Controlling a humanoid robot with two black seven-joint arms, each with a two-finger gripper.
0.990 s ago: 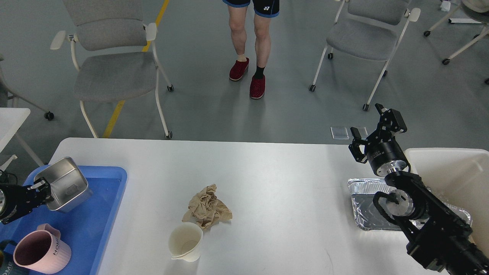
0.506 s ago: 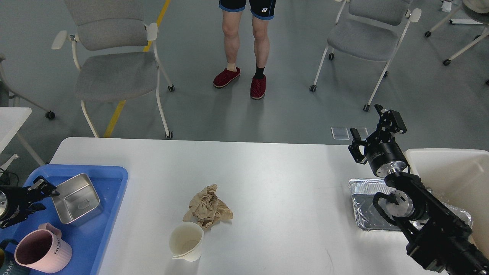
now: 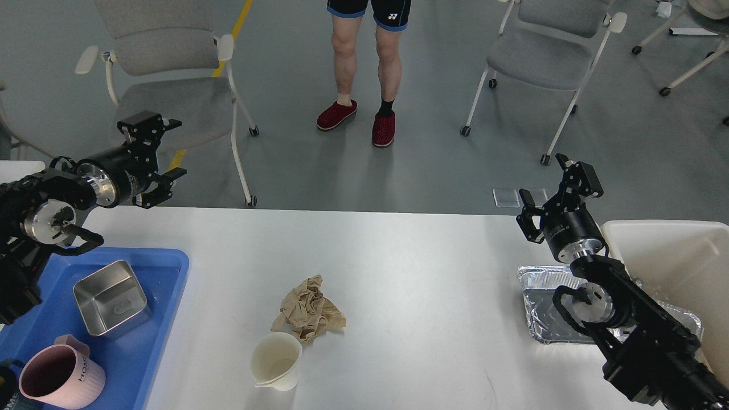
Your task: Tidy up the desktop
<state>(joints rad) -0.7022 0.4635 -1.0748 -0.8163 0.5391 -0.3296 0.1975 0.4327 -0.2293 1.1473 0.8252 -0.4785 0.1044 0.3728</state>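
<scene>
- Desktop (image 3: pixel 410 267): white, filling the lower view; we judged the tidying partly done, with loose litter left near its front edge.
- Blue tray (image 3: pixel 165 319): lay over the front-left corner, apparently the collecting place for reusable ware.
- Steel tin (image 3: pixel 111 296): sat upright in the tray, open side up, touching nothing else.
- Pink mug (image 3: pixel 60 378): stood in the tray, just in front of the tin.
- Crumpled brown paper (image 3: pixel 307 307): lay mid-table toward the front edge, touching the paper cup.
- Paper cup (image 3: pixel 277 360): stood upright, empty as far as we could see; both read as rubbish awaiting removal.
- Foil tray (image 3: pixel 541 307): rested near the right edge, partly hidden under our right arm.
- White bin (image 3: pixel 672 256): stood at the right edge, likely the destination for rubbish.
- Left gripper (image 3: pixel 162 154): hung above the back-left corner, jaws spread wide, holding and touching nothing.
- Right gripper (image 3: pixel 555 185): hung above the back edge near the right corner, jaws wide apart, empty.
</scene>
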